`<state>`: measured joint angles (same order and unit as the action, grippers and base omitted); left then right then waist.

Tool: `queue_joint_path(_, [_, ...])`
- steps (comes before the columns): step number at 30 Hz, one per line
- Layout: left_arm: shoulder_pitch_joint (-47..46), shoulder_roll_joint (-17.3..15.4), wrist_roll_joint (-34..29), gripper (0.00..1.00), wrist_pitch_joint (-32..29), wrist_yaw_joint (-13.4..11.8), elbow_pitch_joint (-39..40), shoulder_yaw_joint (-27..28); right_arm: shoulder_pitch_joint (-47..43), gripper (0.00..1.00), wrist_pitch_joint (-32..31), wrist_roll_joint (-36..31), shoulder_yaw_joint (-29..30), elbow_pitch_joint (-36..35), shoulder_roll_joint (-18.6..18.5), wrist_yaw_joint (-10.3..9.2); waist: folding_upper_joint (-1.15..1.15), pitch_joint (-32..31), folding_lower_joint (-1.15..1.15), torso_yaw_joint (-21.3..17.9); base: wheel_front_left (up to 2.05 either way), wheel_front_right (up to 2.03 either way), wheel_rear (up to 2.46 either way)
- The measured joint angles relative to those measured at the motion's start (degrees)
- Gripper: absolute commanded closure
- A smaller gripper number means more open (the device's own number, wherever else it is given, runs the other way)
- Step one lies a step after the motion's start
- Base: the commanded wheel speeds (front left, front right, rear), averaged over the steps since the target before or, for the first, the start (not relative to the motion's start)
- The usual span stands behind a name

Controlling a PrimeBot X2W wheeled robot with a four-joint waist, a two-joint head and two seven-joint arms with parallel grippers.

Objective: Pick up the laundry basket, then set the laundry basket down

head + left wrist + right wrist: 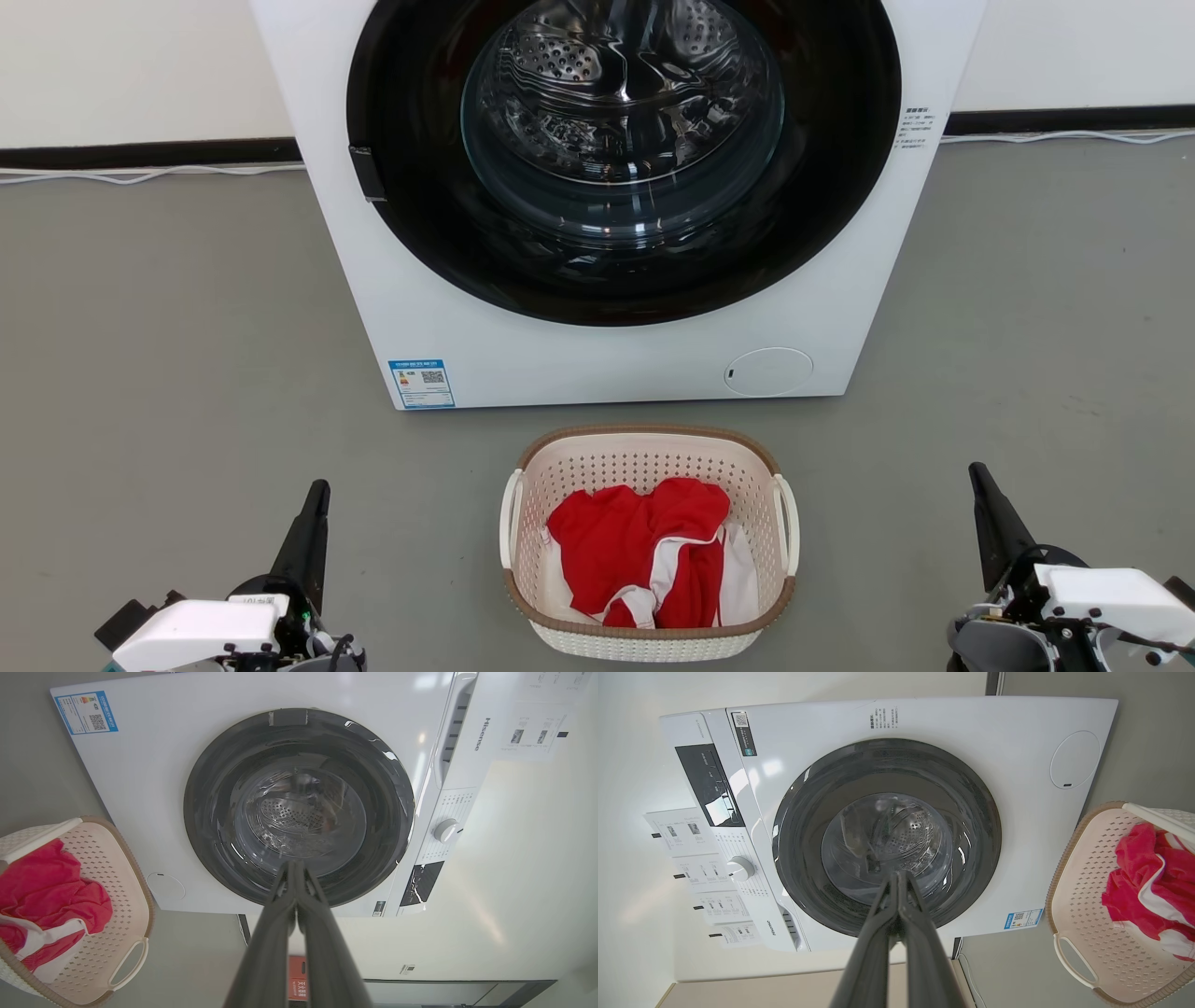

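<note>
The laundry basket [644,433] is set on the floor [168,373] between the two claws. It lies to the right of the left claw [319,487] and to the left of the right claw [977,469], well apart from both and touched by neither. Inside it red-and-white clothes [644,551] are heaped. A white loop handle [510,519] is carried on each side wall, one facing each claw. Both claws are pressed together with nothing pinched. Their fingers are pointed ahead toward the washing machine [579,364], which stands just beyond the basket.

Several failures are judged possible from here. If the claws are brought inward without first being spread, the handles cannot be taken, and the light basket would probably be shoved sideways across the smooth floor. If one handle is gripped before the other, or the arms are raised unevenly, the basket would be tipped and the clothes could be spilled. The loops look thin, so a shallow pinch could slip once the weight is taken. A lift carried forward could knock the rim against the machine's front.
</note>
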<state>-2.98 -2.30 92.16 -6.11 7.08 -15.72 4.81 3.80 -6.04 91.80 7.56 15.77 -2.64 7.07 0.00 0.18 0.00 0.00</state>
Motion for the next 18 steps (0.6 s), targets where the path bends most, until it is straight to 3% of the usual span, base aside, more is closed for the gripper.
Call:
queue_joint_path(12, [0.0, 0.0, 0.0, 1.0, 0.0, 0.0, 0.0, 0.0, 0.0, 1.0, 0.0, 0.0, 0.0, 0.0, 0.0, 0.0, 0.0, 0.0, 0.0, 0.0, 0.0, 0.0, 0.0])
queue_joint_path(13, [0.1, 0.0, 0.0, 0.0, 0.0, 0.0, -0.2, 0.0, -0.2, 0.0, 0.0, 0.0, 0.0, 0.2, 0.0, 0.0, 0.0, 0.0, 0.0, 0.0, 0.0, 0.0, 0.0])
queue_joint_path(18, [2.7, 0.6, 0.0, 0.0, 0.3, 0.0, -2.5, -0.3, -2.6, 0.0, 0.1, 0.0, -0.4, 2.2, 0.5, -0.08, 0.0, 0.0, 0.0, 0.0, 0.0, 0.0, 0.0])
